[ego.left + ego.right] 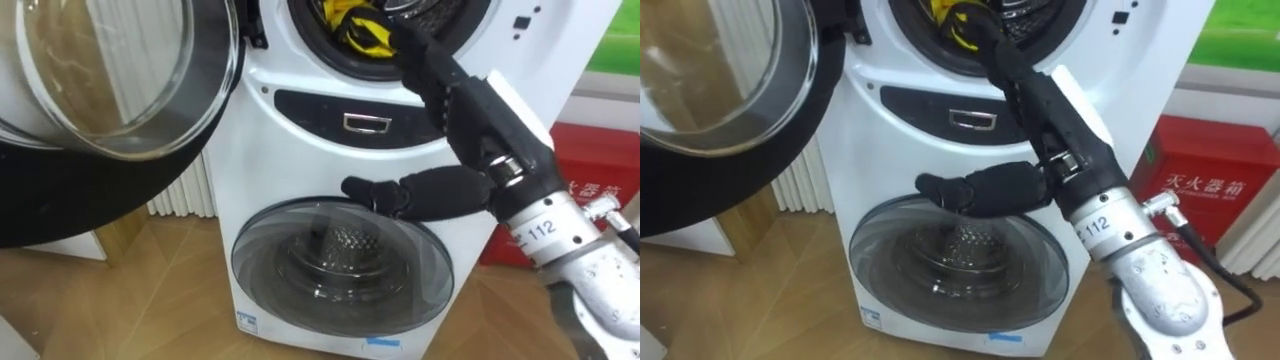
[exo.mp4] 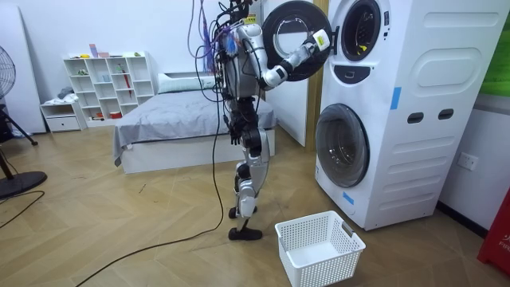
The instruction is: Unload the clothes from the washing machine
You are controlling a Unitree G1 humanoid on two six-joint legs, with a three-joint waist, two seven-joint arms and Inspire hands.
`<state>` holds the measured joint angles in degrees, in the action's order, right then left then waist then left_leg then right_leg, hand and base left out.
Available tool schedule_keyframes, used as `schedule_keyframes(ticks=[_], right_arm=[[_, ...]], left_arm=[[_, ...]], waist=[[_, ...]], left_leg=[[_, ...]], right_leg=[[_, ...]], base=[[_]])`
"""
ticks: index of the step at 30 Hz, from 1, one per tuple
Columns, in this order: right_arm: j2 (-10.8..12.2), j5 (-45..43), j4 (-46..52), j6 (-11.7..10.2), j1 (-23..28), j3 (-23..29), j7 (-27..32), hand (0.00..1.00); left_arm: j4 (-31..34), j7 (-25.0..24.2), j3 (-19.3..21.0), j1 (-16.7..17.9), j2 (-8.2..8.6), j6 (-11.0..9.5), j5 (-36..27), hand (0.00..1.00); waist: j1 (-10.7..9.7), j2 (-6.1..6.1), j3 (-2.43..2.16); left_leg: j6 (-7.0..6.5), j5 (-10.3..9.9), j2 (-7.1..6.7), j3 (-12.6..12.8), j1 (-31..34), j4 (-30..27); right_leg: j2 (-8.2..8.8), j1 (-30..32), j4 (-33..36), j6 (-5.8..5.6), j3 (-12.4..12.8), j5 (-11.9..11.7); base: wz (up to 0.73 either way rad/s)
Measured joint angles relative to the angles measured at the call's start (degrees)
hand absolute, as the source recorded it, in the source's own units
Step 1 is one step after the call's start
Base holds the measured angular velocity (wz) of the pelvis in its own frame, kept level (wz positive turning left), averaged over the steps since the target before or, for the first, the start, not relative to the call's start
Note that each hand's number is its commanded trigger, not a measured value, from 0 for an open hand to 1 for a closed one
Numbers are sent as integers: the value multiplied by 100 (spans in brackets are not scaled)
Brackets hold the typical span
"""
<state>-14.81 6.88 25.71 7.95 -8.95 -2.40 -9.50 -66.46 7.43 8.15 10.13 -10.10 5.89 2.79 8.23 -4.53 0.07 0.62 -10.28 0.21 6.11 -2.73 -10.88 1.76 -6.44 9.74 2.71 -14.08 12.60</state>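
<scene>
The right hand [image 1: 485, 125] reaches the upper drum of the washing machine [image 1: 300, 150], fingers [image 1: 425, 60] straight and thumb spread apart, fingertips at the yellow-and-black clothes [image 1: 360, 28]. A blue label [image 1: 383, 343] sits at the machine's lower front edge.

White tag [image 1: 1095, 225] with dark digits on the wrist just behind the fingers [image 1: 1000, 60], white characters across the red cabinet [image 1: 1200, 190] right of the fingers, small blue-edged stickers [image 1: 872, 318] low on the washing machine [image 1: 930, 130] well below the fingers, too small to read

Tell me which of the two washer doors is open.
The upper door, swung out to the robot's left, leaving yellow clothes in sight; the lower door is shut.
</scene>
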Motion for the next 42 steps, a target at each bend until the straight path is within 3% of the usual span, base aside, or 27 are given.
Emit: schedule_keyframes(ticks=[7, 11, 13, 15, 18, 20, 22, 23, 24, 25, 26, 27, 28, 29, 30, 31, 33, 34, 35, 36, 37, 38, 39, 40, 41, 42], right_arm=[[172, 144, -96, 0, -49, -154, 398, 0], [184, 121, -242, -2, -53, -344, 492, 0], [195, 41, -403, -17, -75, -392, 441, 0], [299, -263, -724, -48, -197, -428, 445, 0], [350, -258, -978, -58, -259, -447, 522, 0], [350, -247, -1013, -72, -282, -512, 630, 0], [347, -199, -1070, -146, -344, -524, 770, 0], [311, -85, -1116, -164, -418, -513, 897, 0], [312, -30, -1171, -162, -531, -517, 977, 0], [326, -25, -1186, -161, -569, -524, 1012, 0], [333, -30, -1177, -168, -609, -524, 1062, 0], [334, -32, -1154, -183, -648, -523, 1095, 0], [330, -47, -1148, -200, -666, -519, 1115, 0], [328, -78, -1146, -208, -679, -519, 1148, 0], [303, -157, -1138, -208, -680, -519, 1143, 0], [284, -172, -1134, -209, -679, -519, 1141, 0], [236, -326, -1116, -214, -662, -527, 1147, 0], [204, -393, -1114, -223, -626, -528, 1147, 0], [186, -424, -1114, -223, -603, -529, 1148, 0], [153, -515, -1114, -224, -581, -527, 1155, 0], [136, -545, -1114, -224, -581, -531, 1175, 0], [117, -554, -1114, -232, -578, -534, 1211, 0], [94, -567, -1114, -259, -547, -528, 1219, 0], [94, -571, -1114, -289, -505, -517, 1219, 0], [97, -583, -1113, -301, -485, -519, 1190, 0], [84, -565, -1118, -297, -482, -511, 1155, 0]], left_arm=[[-10, 112, -64, 94, 31, 42, 187, 0], [-4, 108, -42, 84, 37, 123, 184, 0], [-78, 94, -90, 63, 44, 119, 184, 0], [-175, 78, -159, 93, 44, 133, 178, 0], [-250, 55, -165, 165, 73, 184, 127, 0], [-278, 49, -167, 287, 95, 231, 133, 0], [-287, 46, -161, 307, 95, 228, 141, 0], [-265, 48, -162, 339, 96, 233, 140, 0], [-265, 48, -159, 360, 93, 240, 145, 0], [-265, 48, -157, 373, 85, 240, 154, 0], [-265, 46, -157, 378, 79, 230, 178, 0], [-266, 19, -158, 383, 80, 207, 170, 0], [-265, 4, -156, 381, 75, 179, 170, 0], [-244, -44, -157, 380, 43, 117, 173, 0], [-203, -67, -150, 352, 28, 93, 166, 0], [-204, -81, -151, 322, 35, 88, 163, 0], [-206, -97, -154, 172, 13, 75, 151, 0], [-215, -85, -160, 54, -27, 64, 123, 0], [-217, -76, -161, 10, -36, 57, 123, 0], [-215, -54, -159, -110, -55, 39, 123, 0], [-215, -36, -159, -164, -63, 39, 118, 0], [-207, -2, -168, -256, -87, 35, 102, 0], [-187, 48, -166, -355, -106, 33, 80, 0], [-146, 84, -169, -392, -113, 29, 68, 0], [-103, 109, -219, -508, -160, -15, 48, 0], [-112, 110, -281, -618, -194, -55, 33, 0]], waist=[[64, 93, 55], [152, 110, 47], [194, 122, 53], [276, 142, 69], [335, 131, 77], [337, 143, 74], [307, 92, 82], [306, 56, 80], [356, 35, 85], [400, 8, 78], [482, -39, 60], [474, -41, 40], [445, -51, 30], [404, -118, -15], [322, -170, -44], [293, -163, -40], [223, -76, 0], [112, -45, 9], [107, -20, 12], [71, 6, 20], [77, 6, 23], [39, 23, 25], [-27, 87, 21], [-46, 130, 13], [-41, 174, 3], [-42, 224, 37]], left_leg=[[0, 0, 7, 0, 1, 4], [-1, -8, 40, -3, 15, -156], [7, -138, 129, -5, 170, -587], [23, -358, 262, -14, 536, -1478], [29, -445, 425, -16, 1005, -2451], [41, -433, 477, -21, 1156, -2777], [118, -462, 467, -44, 1347, -2586], [151, -429, 472, -58, 1556, -2091], [195, -195, 497, -50, 1738, -1539], [211, 4, 497, -43, 1817, -1364], [225, 367, 483, -36, 1859, -999], [167, 701, 453, -18, 1848, -844], [75, 796, 397, -16, 1841, -840], [-28, 803, 276, 20, 1826, -906], [-119, 711, 140, 60, 1836, -1060], [-156, 617, 102, 100, 1834, -1137], [-273, 217, -17, 208, 1793, -1473], [-342, 68, -105, 273, 1733, -1531], [-380, 11, -147, 317, 1680, -1501], [-451, -79, -238, 404, 1529, -1447], [-483, -126, -298, 446, 1442, -1403], [-553, -213, -391, 481, 1241, -1332], [-609, -278, -421, 455, 1026, -1254], [-624, -293, -409, 435, 912, -1173], [-629, -296, -373, 425, 722, -967], [-629, -293, -317, 393, 544, -805]], right_leg=[[1, -15, 24, -2, -13, -2], [1, -52, 79, -2, -13, -1], [-33, -57, 170, 7, -19, 6], [-103, -4, 420, 63, 8, 102], [-113, 49, 696, 146, 50, 372], [-128, 20, 708, 170, 58, 457], [-128, 6, 726, 194, 108, 564], [-111, 13, 722, 107, 106, 621], [-86, 12, 710, 42, 113, 658], [-54, -3, 706, 22, 140, 672], [20, -50, 680, -35, 210, 706], [70, -114, 650, -81, 231, 728], [108, -144, 627, -154, 220, 726], [220, -177, 565, -249, 222, 747], [350, -235, 506, -327, 236, 745], [418, -270, 504, -366, 246, 745], [627, -350, 762, -523, 307, 794], [779, -246, 1184, -636, 323, 859], [858, -140, 1509, -650, 326, 866], [1061, 140, 2231, -723, 363, 811], [1152, 278, 2576, -754, 407, 746], [1279, 470, 3155, -761, 528, 502], [1308, 563, 3544, -705, 604, 118], [1296, 605, 3651, -685, 608, 11], [1236, 782, 3708, -668, 605, 149], [1103, 954, 3627, -645, 577, 431]], base=[[0], [1], [3], [-11], [-5], [13], [20], [5], [-5], [-22], [-19], [-10], [0], [9], [7], [0], [-7], [0], [0], [-16], [-20], [-10], [-4], [-12], [-17], [-13]])
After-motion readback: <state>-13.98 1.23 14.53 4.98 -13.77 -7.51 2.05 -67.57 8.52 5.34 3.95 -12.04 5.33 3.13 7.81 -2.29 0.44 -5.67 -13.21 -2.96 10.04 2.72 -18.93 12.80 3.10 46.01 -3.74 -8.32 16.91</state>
